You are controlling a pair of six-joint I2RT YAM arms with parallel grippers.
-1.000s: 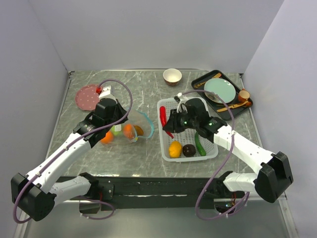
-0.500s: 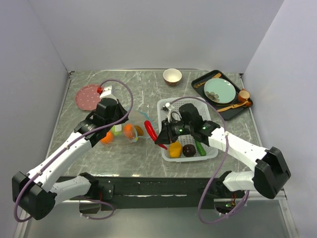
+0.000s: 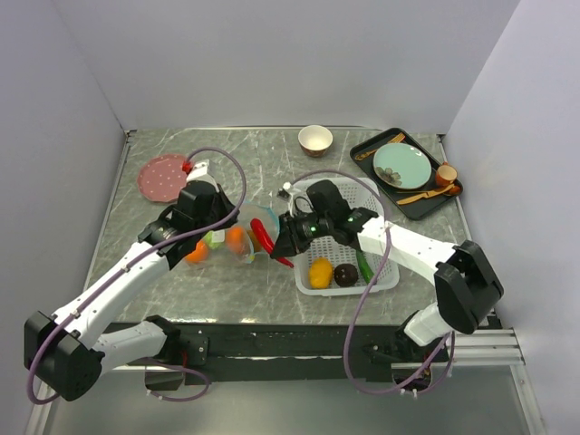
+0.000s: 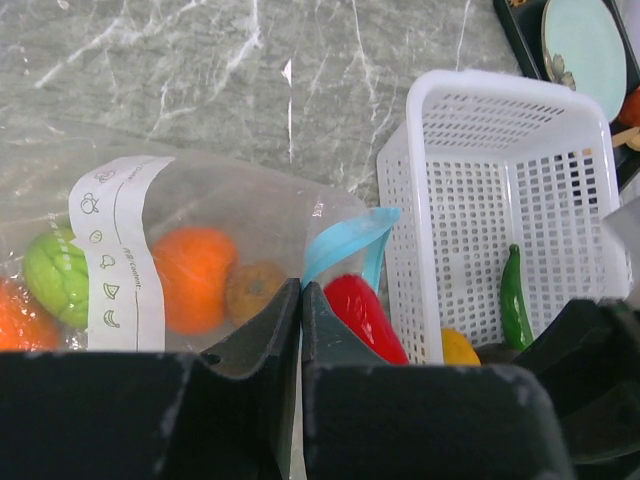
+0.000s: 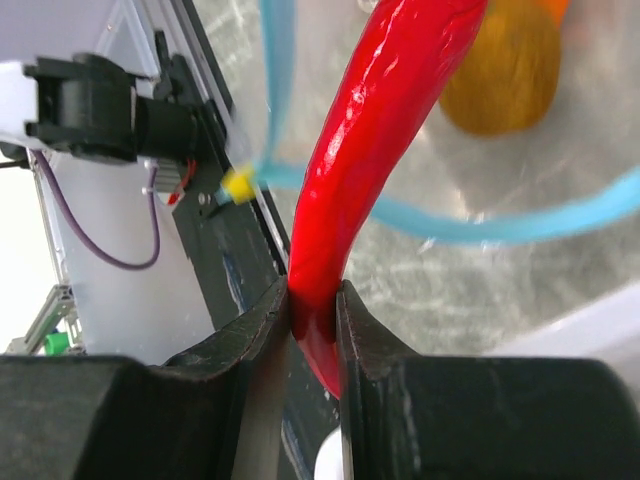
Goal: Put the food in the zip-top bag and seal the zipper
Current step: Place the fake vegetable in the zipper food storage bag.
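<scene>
Red chili (image 3: 262,236) was carried from basket (image 3: 367,186) to zip-top bag (image 4: 270,200) mouth, clamped in right gripper (image 5: 315,300) | bag edge was pinched by left gripper (image 4: 301,300) | release was judged next; three foods remained in basket.

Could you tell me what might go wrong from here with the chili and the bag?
1. The right gripper pinches the chili near one end, so it may pivot or slip.
2. The chili could catch the zipper and tug the bag from the left gripper.
</scene>
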